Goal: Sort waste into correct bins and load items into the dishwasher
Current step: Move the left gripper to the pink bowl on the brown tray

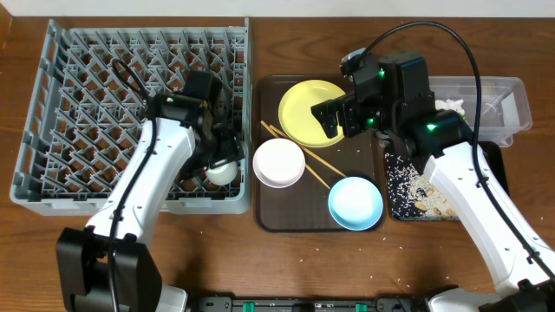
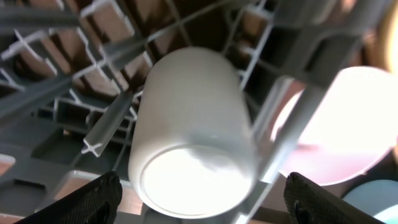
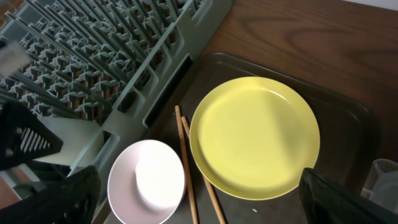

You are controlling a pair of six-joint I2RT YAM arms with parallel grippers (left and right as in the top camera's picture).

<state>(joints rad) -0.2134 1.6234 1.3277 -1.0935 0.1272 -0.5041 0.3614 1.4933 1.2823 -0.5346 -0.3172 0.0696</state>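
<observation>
Wide-open left gripper sits among dish rack pegs, small white cup between its fingers; right gripper spread empty above yellow plate.

Soft, even light (cup slightly blurred up close).

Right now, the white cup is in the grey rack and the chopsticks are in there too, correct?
Not quite. The white cup is in the grey rack, but the chopsticks lie on the brown tray, between the white bowl and the yellow plate, as the overhead view shows.
</observation>
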